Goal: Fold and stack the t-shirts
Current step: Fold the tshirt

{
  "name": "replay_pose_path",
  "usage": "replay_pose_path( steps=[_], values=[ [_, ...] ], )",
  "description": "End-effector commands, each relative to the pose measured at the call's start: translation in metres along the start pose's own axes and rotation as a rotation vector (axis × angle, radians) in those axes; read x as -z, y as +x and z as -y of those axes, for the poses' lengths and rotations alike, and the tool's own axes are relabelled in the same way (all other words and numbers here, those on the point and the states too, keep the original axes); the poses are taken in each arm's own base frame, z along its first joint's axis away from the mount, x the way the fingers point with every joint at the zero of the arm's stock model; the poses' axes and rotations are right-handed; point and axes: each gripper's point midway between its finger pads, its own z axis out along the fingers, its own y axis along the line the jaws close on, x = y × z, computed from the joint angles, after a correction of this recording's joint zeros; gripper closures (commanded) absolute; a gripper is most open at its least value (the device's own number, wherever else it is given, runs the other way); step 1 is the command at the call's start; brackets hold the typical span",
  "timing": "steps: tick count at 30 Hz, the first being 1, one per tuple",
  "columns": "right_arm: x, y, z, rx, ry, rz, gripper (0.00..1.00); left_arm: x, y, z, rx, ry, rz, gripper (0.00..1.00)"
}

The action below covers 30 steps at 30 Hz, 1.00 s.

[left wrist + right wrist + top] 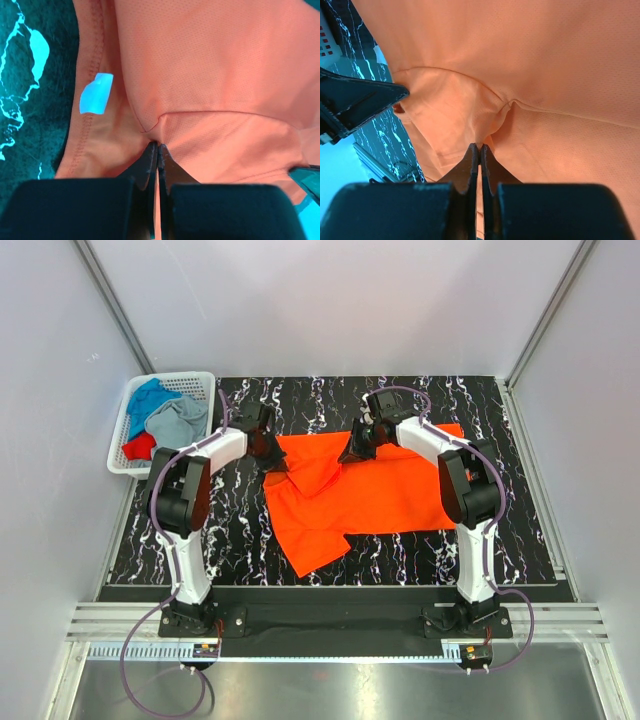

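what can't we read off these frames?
- Top view: where the left gripper and right gripper pinch the orange t-shirt, hidden under the grippers' own bodies.
- Wrist views: the shirt's outline, cut off by the frame edges.
- Top view: heaped shirts in the basket; anything beneath them is covered.

An orange t-shirt point(385, 490) lies on the black bench point(500, 530) with white veins. It is not flat: its left part is folded over, and one corner points toward the near edge. The left claw point(270, 455) is at the far left corner of the shirt. The right claw point(356, 447) is in from the far edge, left of the middle. Both touch the cloth, and the cloth between them looks a little raised. Beside the far left corner of the bench stands a white lattice basket point(122, 466). Inside it are a blue t-shirt point(148, 400), a grey t-shirt point(180, 420) and a red t-shirt point(138, 447), crumpled together.
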Motion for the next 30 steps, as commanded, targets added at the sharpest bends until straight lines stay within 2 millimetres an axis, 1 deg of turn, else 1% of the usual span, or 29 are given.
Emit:
replay_pose_path(
  steps=[1,2,3,4,6,7,10,11,13,15,17,18,19,20,21,22,23,24,25,26,27,28,30],
  values=[
    [0.019,-0.018,-0.02,0.04,-0.022,0.059,1.0,0.035,-0.012,0.027,0.008,0.083,0.072,1.0],
    [0.022,-0.019,-0.023,0.045,-0.025,0.067,1.0,0.036,-0.013,0.027,0.011,0.081,0.078,1.0],
    [0.022,-0.019,-0.022,0.043,-0.022,0.068,1.0,0.037,-0.012,0.027,0.01,0.077,0.079,1.0],
    [0.023,-0.019,-0.022,0.046,-0.019,0.068,1.0,0.034,-0.008,0.024,0.017,0.07,0.071,1.0],
    [0.022,-0.017,-0.019,0.041,-0.011,0.062,1.0,0.033,-0.002,0.024,0.02,0.072,0.069,1.0],
    [0.02,-0.015,-0.016,0.038,-0.004,0.055,1.0,0.029,0.004,0.018,0.022,0.06,0.059,1.0],
    [0.016,-0.006,-0.005,0.019,0.023,0.037,0.99,0.02,0.014,0.008,0.027,0.033,0.04,1.0],
    [0.014,-0.005,-0.002,0.017,0.036,0.037,0.98,0.016,0.019,0.003,0.027,0.021,0.025,1.0],
    [0.014,-0.003,0.003,0.015,0.049,0.033,0.96,0.014,0.023,0.0,0.029,0.015,0.013,1.0],
    [0.012,0.0,0.004,0.018,0.05,0.021,0.95,0.015,0.023,0.0,0.026,0.015,0.017,1.0],
    [0.011,0.001,0.005,0.025,0.05,0.011,0.92,0.018,0.022,0.002,0.01,0.021,0.017,0.94],
    [0.011,0.003,0.006,0.022,0.057,-0.005,0.87,0.022,0.02,0.006,-0.002,0.033,0.019,0.79],
    [0.012,0.002,0.005,0.026,0.059,-0.009,0.82,0.024,0.023,0.007,-0.007,0.029,0.002,0.71],
    [0.011,0.003,0.009,0.031,0.07,-0.016,0.78,0.029,0.022,0.01,-0.023,0.036,0.001,0.65],
    [0.014,0.007,0.01,0.031,0.08,-0.03,0.71,0.035,0.018,0.017,-0.035,0.053,0.007,0.59],
    [0.015,0.009,0.014,0.044,0.098,-0.033,0.69,0.043,0.017,0.019,-0.049,0.057,0.014,0.56],
    [0.022,0.013,0.017,0.042,0.126,-0.044,0.67,0.048,0.013,0.02,-0.076,0.053,0.03,0.53],
    [0.026,0.013,0.022,0.038,0.153,-0.043,0.64,0.058,-0.001,0.026,-0.098,0.047,0.083,0.52],
    [0.032,0.01,0.028,0.044,0.187,-0.03,0.63,0.064,-0.006,0.027,-0.12,0.037,0.099,0.48],
    [0.04,0.009,0.029,0.043,0.203,-0.026,0.62,0.068,-0.013,0.031,-0.158,0.04,0.12,0.48],
    [0.045,0.005,0.029,0.046,0.211,-0.012,0.62,0.07,-0.018,0.035,-0.182,0.046,0.132,0.48],
    [0.051,-0.002,0.033,0.049,0.228,0.013,0.62,0.072,-0.028,0.046,-0.216,0.065,0.153,0.48],
    [0.058,-0.014,0.035,0.054,0.238,0.045,0.62,0.068,-0.036,0.052,-0.232,0.071,0.166,0.48]
  ],
)
